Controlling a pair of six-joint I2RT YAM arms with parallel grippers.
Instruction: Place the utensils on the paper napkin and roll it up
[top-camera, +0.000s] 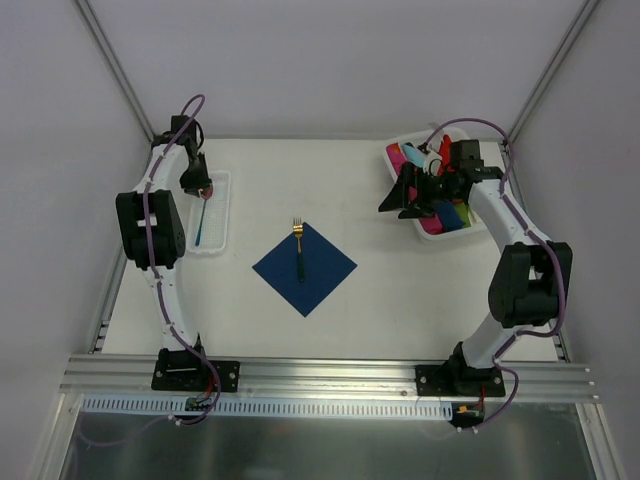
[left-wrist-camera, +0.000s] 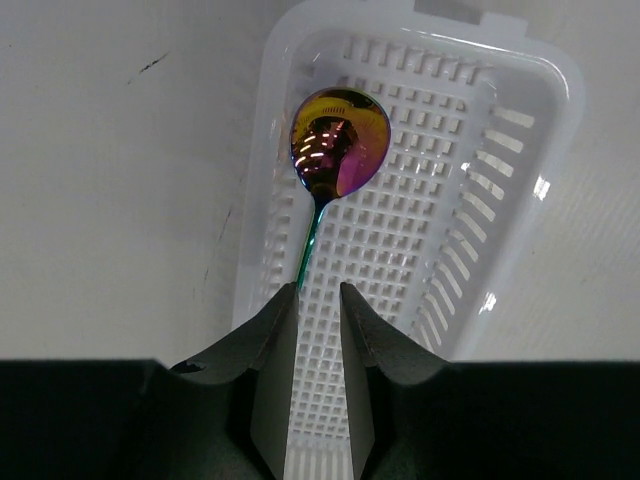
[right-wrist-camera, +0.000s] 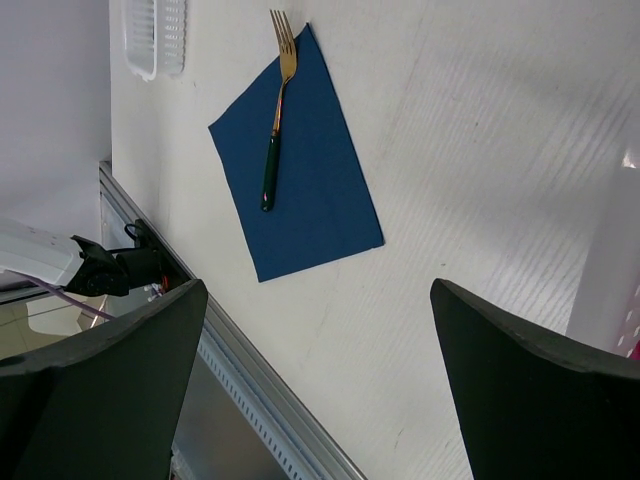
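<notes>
The navy paper napkin (top-camera: 304, 267) lies flat mid-table, turned like a diamond. A fork (top-camera: 298, 245) with a gold head and dark handle lies on it, its tines over the far corner. Both show in the right wrist view, the napkin (right-wrist-camera: 300, 165) and the fork (right-wrist-camera: 277, 110). A spoon (left-wrist-camera: 338, 142) with an iridescent bowl and green handle lies in the white slotted tray (left-wrist-camera: 470, 240). My left gripper (left-wrist-camera: 319, 290) hovers over its handle, jaws a narrow gap apart, the handle running under the left fingertip (left-wrist-camera: 285, 305). My right gripper (right-wrist-camera: 318, 300) is wide open and empty.
The white tray (top-camera: 222, 215) sits at the left edge under my left gripper (top-camera: 203, 190). A white bin (top-camera: 398, 150) of pink, red and blue plastic items stands at the far right, beside my right gripper (top-camera: 400, 195). A metal rail (top-camera: 320, 375) borders the near edge.
</notes>
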